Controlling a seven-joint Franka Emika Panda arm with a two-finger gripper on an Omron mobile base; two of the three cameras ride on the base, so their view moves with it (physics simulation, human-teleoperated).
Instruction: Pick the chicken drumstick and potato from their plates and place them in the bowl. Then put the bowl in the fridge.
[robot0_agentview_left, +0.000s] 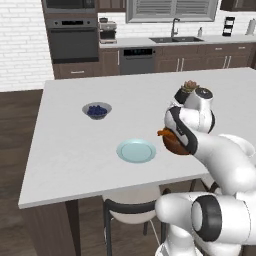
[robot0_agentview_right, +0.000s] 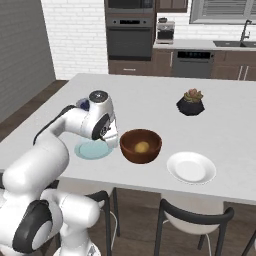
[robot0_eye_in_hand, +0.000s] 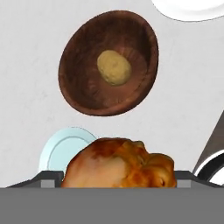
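Gripper (robot0_eye_in_hand: 118, 175): jaws set wide, clamped on the chicken drumstick (robot0_eye_in_hand: 120, 164), held above the counter (robot0_agentview_left: 65, 145).
Potato (robot0_eye_in_hand: 113, 67): lying in the wooden bowl (robot0_eye_in_hand: 78, 78).
Bowl: on the counter between the blue plate (robot0_agentview_left: 136, 151) and the white plate (robot0_agentview_right: 191, 168).
Writing: none readable anywhere.
Far side: plant pot (robot0_agentview_right: 190, 103), blueberry bowl (robot0_agentview_left: 97, 110).

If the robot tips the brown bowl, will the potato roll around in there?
Probably. The potato looks rounded and smooth, lying loose in the bowl, so a tilt would likely roll it. The deep sides should keep it in. It looks firm, unlikely to squash.
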